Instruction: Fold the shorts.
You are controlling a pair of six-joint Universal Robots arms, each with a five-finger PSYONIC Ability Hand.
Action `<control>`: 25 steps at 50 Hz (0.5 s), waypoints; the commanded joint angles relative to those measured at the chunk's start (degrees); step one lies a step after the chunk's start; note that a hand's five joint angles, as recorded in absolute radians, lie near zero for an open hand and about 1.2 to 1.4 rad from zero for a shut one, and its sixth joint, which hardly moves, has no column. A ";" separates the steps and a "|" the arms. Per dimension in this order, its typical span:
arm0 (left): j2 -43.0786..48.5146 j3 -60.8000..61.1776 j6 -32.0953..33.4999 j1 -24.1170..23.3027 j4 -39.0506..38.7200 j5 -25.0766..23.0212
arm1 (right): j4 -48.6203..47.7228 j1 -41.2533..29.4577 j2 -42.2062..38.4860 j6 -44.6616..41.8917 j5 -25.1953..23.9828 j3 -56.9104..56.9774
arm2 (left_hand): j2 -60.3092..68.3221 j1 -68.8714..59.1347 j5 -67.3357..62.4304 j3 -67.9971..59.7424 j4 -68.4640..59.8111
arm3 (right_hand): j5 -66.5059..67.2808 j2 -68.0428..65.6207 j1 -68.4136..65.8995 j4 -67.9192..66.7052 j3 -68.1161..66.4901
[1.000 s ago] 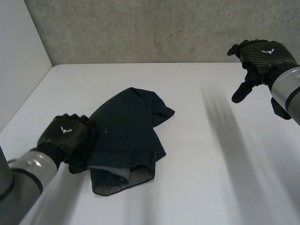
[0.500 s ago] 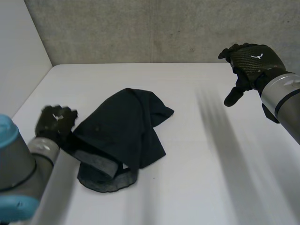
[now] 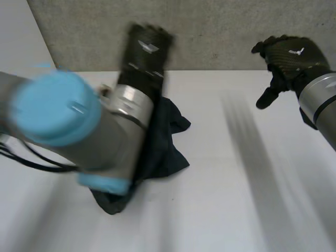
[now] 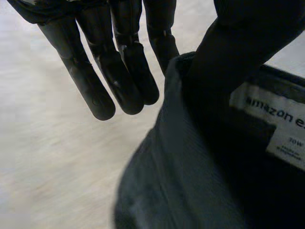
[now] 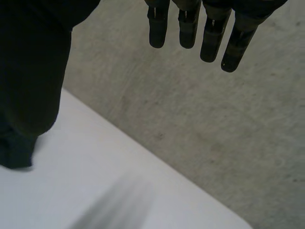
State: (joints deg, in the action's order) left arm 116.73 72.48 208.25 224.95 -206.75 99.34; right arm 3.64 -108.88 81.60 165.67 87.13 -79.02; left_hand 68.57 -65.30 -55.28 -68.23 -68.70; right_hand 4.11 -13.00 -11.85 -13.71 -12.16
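Head view: the left arm (image 3: 105,126) crosses the near side of the table (image 3: 226,199). The left hand (image 3: 144,50) is up high in front of the wall (image 3: 210,31). The dark shorts (image 3: 165,142) are bunched left of the table's middle and partly hidden under that arm. The right hand (image 3: 289,55) hangs in the air at the far right, well apart from the shorts, with its thumb pointing down.

Left wrist view: the thumb presses the shorts' waistband (image 4: 176,143) beside the nearest finger, so the hand has the cloth pinched. The other fingers (image 4: 119,81) hang straight and close together, clear of it. A white label (image 4: 274,124) shows inside the waistband.

Right wrist view: the right hand's fingers (image 5: 188,28) are straight, slightly spread and holding nothing, above the table's far edge by the wall.
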 commanded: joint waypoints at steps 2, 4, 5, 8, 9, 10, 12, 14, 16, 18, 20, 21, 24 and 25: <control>10.62 -1.12 -0.22 -12.50 -0.58 -2.83 | -2.49 2.88 1.99 0.27 3.13 -0.09 | -11.47 8.20 8.19 11.14 11.60 | -4.11 3.00 1.85 3.71 2.16; 11.24 -0.94 -0.22 -14.09 -0.59 -4.06 | -2.58 3.06 2.07 0.18 3.13 0.00 | -51.35 48.08 48.06 51.01 51.48 | -4.11 3.00 1.85 3.71 2.16; 10.98 -0.77 -0.22 -14.27 -0.59 -4.41 | -2.58 3.06 2.07 0.18 3.13 0.00 | -58.57 55.30 55.28 58.23 58.70 | -4.11 3.00 1.85 3.71 2.16; 10.45 -0.68 -0.48 -14.27 -0.50 -4.68 | -2.58 3.15 1.99 0.01 3.05 0.00 | -58.57 55.30 55.28 58.23 58.70 | -4.11 3.00 1.85 3.71 2.16; 10.10 -0.59 -0.57 -14.18 -0.50 -4.59 | -2.58 3.24 1.99 0.01 2.79 0.00 | -58.57 55.30 55.28 58.23 58.70 | -4.11 3.00 1.85 3.71 2.16; 9.57 -0.59 -0.66 -14.18 -0.50 -4.50 | -2.67 3.32 1.99 0.01 2.52 0.09 | -58.57 55.30 55.28 58.23 58.70 | -4.11 3.00 1.85 3.71 2.16; 6.69 -0.07 -0.74 -13.49 0.03 -4.15 | -2.50 3.33 1.90 -0.08 2.26 0.26 | -58.57 55.30 55.28 58.23 58.70 | -4.11 3.00 1.85 3.71 2.16; 3.96 0.81 -0.92 -12.52 0.38 -4.06 | -1.97 3.15 1.90 -0.43 1.65 0.79 | -58.57 55.30 55.28 58.23 58.70 | -4.11 3.00 1.85 3.71 2.16; 0.00 3.09 -1.62 -10.41 0.91 -4.06 | -1.18 3.06 1.81 -0.61 0.85 1.14 | -58.57 55.30 55.28 58.23 58.70 | -4.11 3.00 1.85 3.71 2.16; -2.37 4.76 -2.58 -9.27 1.61 -4.06 | 1.54 2.97 1.11 -1.48 -0.99 1.58 | -58.57 55.30 55.28 58.23 58.70 | -4.11 3.00 1.85 3.71 2.16; -5.97 7.14 -4.52 -7.77 3.27 -4.15 | 3.73 3.06 0.32 -2.01 -2.31 1.76 | -58.57 55.30 55.28 58.23 58.70 | -4.11 3.00 1.85 3.71 2.16; -7.21 7.84 -5.31 -7.33 4.15 -4.15 | 5.75 2.97 -0.90 -2.62 -3.62 1.93 | -58.57 55.30 55.28 58.23 58.70 | -4.11 3.00 1.85 3.71 2.16; -10.99 10.30 -9.17 -5.31 8.28 -4.15 | 8.66 2.45 -2.67 -2.80 -4.95 2.81 | -58.57 55.30 55.28 58.23 58.70 | -4.11 3.00 1.85 3.71 2.16; -11.78 10.83 -10.23 -4.61 9.51 -4.15 | 10.23 2.45 -3.19 -2.80 -5.47 3.25 | -58.57 55.30 55.28 58.23 58.70 | -4.11 3.00 1.85 3.71 2.16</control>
State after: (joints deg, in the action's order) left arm 112.00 78.74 203.93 216.52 -203.44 95.20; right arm 7.05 -105.98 81.53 163.80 85.05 -77.24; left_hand 11.55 -10.93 -2.65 -12.27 -11.67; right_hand 4.12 -13.00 -11.85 -13.71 -12.16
